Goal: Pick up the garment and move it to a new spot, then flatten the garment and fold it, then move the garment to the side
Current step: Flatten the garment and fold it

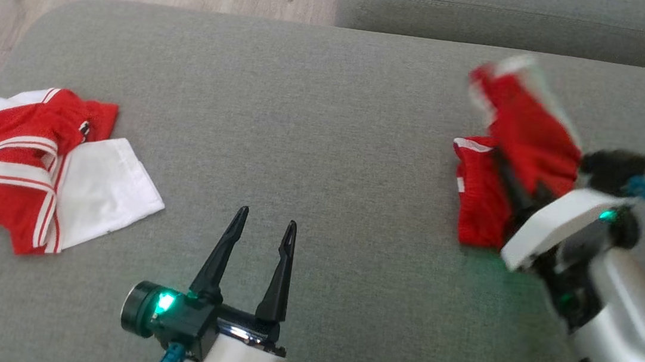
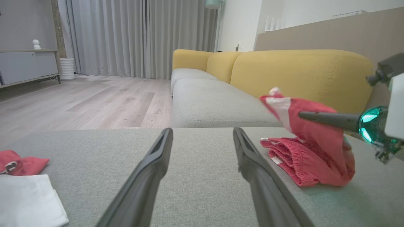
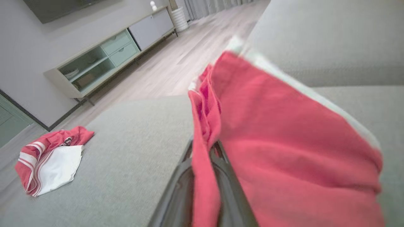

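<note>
**Head view.** Red garment (image 1: 534,131) at the right of the grey cushion (image 1: 332,146), bunched. Its upper part is raised in the right gripper (image 1: 509,176), which is closed on the cloth. Left gripper (image 1: 266,223) low and central, jaws apart, holding nothing. A second red-and-white garment (image 1: 31,156) lies crumpled at the far left, well apart. Judged stage: the folding is in hand, not yet finished.

**Left wrist view.** Left gripper (image 2: 202,130) spread over bare cushion. The red garment (image 2: 315,151) is seen side-on. This view also shows that its lower folds rest on the cushion (so it is only partly lifted), with the right gripper (image 2: 303,116) entering from the right. A yellow sofa (image 2: 300,72) stands behind.

**Right wrist view.** Right gripper (image 3: 203,143) close up. Cloth of the red garment (image 3: 284,151) is pinched between the two dark fingers (image 3: 186,179), which confirms the grip. The second garment (image 3: 50,154) is distant at lower left, with a sideboard (image 3: 104,60) beyond.
</note>
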